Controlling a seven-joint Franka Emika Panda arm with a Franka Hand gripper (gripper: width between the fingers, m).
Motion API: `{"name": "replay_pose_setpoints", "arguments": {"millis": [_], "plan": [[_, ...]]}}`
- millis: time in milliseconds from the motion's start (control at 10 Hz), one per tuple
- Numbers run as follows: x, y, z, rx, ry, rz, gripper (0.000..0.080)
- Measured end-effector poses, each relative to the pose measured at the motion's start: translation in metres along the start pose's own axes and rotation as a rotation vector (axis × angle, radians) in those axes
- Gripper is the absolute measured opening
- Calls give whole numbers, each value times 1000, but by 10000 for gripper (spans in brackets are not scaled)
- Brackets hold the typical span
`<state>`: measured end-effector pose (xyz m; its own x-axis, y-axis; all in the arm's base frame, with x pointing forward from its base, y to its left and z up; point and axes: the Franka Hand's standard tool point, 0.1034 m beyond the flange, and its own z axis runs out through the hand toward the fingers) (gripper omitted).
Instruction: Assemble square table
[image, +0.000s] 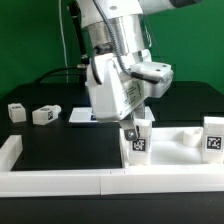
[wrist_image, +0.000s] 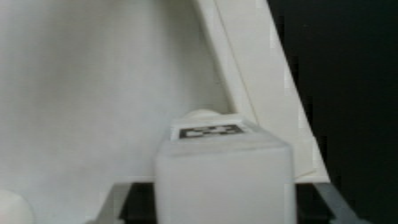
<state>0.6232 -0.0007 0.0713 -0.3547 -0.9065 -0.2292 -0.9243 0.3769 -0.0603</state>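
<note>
— How many legs did you count on the bench (image: 60, 140)?

— Four, all white and tagged. Two lay at the exterior view's left, well apart from the arm: the far-left leg (image: 15, 111) and, just beside it, the second leg (image: 43, 114). The right-hand leg (image: 213, 135) stood upright at the exterior view's right edge. The middle leg (image: 138, 143) stood upright under the arm, just behind the front rail (image: 60, 182).

— And the fingers (image: 128, 130)?

— One pair, pointing straight down and pinching the middle leg by its upper part. In the wrist view the leg filled the gap between them, with its plain end toward the camera.

— Where was the table top?

— There was one table top (wrist_image: 89, 100). The wrist view showed it as a broad white surface with a raised rim running slantwise, and black bench beyond the rim. The middle leg sat over it, close to that rim. Whether the two touched I could not tell. In the exterior view the top showed white at the right, behind the front rail.

— Anything else?

— One side rail (image: 8, 152) at the exterior view's left met the front rail at the corner. One marker board (image: 78, 117) lay flat beyond the second leg, partly hidden by the arm. Its tags were too small to count.
</note>
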Motion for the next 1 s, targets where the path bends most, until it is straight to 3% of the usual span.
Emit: {"name": "replay_pose_setpoints", "arguments": {"millis": [300,400,500,800,1000], "plan": [[2,1,0,-10,18,13,295],[2,1,1,-11,19,13,476],[2,2,1,-11,19,12,589],[-19,14,-28,3,-11,-23,646],[-34,21,-36,-1,-24,-38,646]]}}
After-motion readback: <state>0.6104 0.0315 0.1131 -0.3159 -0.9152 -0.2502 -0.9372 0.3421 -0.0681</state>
